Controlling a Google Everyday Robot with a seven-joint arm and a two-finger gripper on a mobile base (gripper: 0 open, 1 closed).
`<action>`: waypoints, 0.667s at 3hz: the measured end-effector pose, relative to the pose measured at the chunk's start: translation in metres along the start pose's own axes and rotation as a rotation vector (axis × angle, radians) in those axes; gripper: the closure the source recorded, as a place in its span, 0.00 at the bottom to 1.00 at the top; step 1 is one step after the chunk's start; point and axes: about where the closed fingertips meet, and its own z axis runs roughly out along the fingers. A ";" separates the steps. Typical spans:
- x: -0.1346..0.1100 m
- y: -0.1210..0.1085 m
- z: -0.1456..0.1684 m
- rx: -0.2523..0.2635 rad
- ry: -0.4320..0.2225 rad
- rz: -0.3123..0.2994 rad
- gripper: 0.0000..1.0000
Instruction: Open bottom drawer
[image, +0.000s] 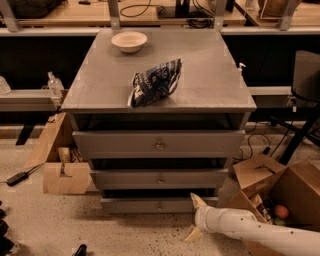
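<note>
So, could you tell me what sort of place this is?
Probably a lab or workshop: workbenches with cables behind the grey cabinet, open cardboard boxes on the floor. The gripper, open, sits low by the bottom drawer.

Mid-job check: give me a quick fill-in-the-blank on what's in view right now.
The grey cabinet has ___ drawers.
The gripper, open, sits low, to the ___ of the knob on the bottom drawer.
A white bowl and a dark bag rest on the cabinet's ___.
Missing words: three; right; top.
</note>
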 end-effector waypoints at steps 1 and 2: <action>0.027 -0.014 0.022 -0.020 0.077 -0.103 0.00; 0.025 -0.014 0.022 -0.018 0.072 -0.100 0.00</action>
